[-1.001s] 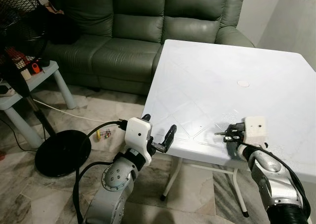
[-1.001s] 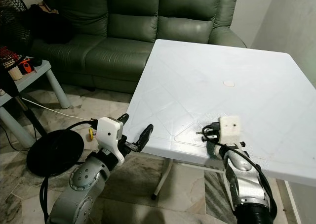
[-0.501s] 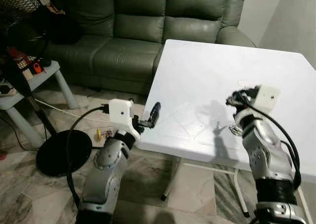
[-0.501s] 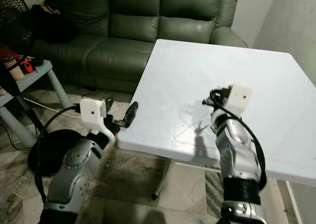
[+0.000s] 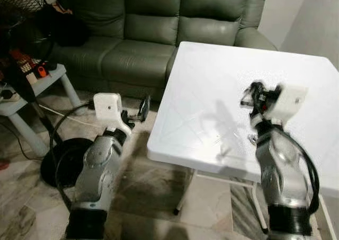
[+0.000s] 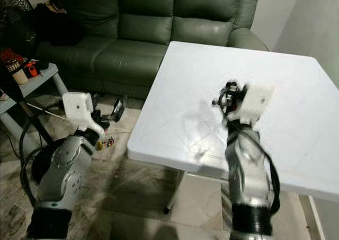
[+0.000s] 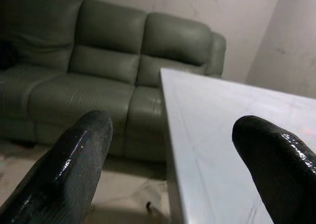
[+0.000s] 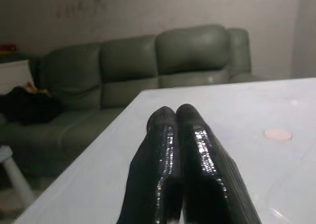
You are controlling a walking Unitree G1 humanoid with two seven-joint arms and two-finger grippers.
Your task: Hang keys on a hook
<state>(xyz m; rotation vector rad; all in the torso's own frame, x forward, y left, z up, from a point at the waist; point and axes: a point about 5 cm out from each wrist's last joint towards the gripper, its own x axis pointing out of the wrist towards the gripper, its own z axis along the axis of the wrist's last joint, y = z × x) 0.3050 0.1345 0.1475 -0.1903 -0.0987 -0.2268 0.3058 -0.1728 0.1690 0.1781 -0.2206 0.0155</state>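
Note:
My right gripper (image 5: 249, 97) is raised above the white table (image 5: 212, 70), blurred, near the table's front middle. Its fingertips (image 8: 170, 114) are pressed shut and I see nothing between them. A small dark bit (image 5: 250, 139), perhaps the keys, lies on the table beside my right forearm; it is too small to be sure. My left gripper (image 5: 136, 112) hangs open and empty in the air to the left of the table's left edge. Its two fingers (image 7: 79, 150) stand wide apart, pointing toward the sofa and the table's corner.
A green leather sofa (image 5: 137, 38) stands behind the table. On my left are a black fan with a round base (image 5: 58, 160) and a low pale side table (image 5: 26, 94) with small items. A small colourful object (image 6: 108, 141) lies on the tiled floor.
My right gripper has lifted off the table's front edge and now hovers higher. My left gripper has risen and swung left, away from the table edge.

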